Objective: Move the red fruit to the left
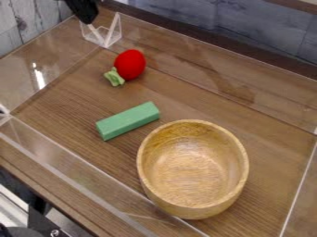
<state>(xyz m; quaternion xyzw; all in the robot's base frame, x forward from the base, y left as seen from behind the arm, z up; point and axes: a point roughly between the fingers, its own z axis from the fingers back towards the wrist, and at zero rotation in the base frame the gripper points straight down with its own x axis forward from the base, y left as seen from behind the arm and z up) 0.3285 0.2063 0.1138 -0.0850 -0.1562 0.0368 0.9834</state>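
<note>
The red fruit (129, 63) lies on the wooden table top, toward the back left, with its small green leafy end (114, 79) pointing to the front left. My gripper (84, 11) is the dark shape at the top left edge, up and to the left of the fruit and well apart from it. Only its lower part shows, so its jaws cannot be made out in the picture; nothing hangs from it.
A green rectangular block (128, 120) lies in front of the fruit. A large wooden bowl (192, 168) stands at the front right. Clear plastic walls (37, 76) ring the table, and a clear bracket (104, 33) stands below the gripper.
</note>
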